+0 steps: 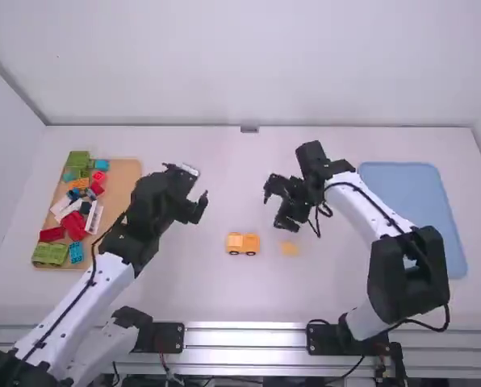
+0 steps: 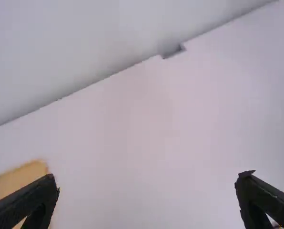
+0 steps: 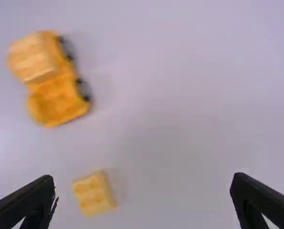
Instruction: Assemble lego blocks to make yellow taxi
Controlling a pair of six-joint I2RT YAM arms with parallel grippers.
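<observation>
- On the white table, between the two arms, the partly built taxi stands on its dark wheels. This upright pose presumably leaves the studs accessible for stacking.
- A paler block covers one end of the orange body; the other end shows bare studs, the likely seat for a further part.
- The loose yellow block lies apart from the taxi, near the right gripper. It is probably placed there to keep the transfer short.
- Right claw: spread, with nothing between its fingers. The wide gap suits an approach to the loose block; centre the fingers over it before descending.
- Left claw: spread and unloaded, held between the parts board and the taxi. From here it could fetch a part or steady the body.
- Spare bricks are grouped on the board at the left, apparently to keep the assembly area free.
- Judged next step: grasp the loose block squarely, align its studs, then press down. Caution: an off-centre press could roll the wheeled body.
</observation>
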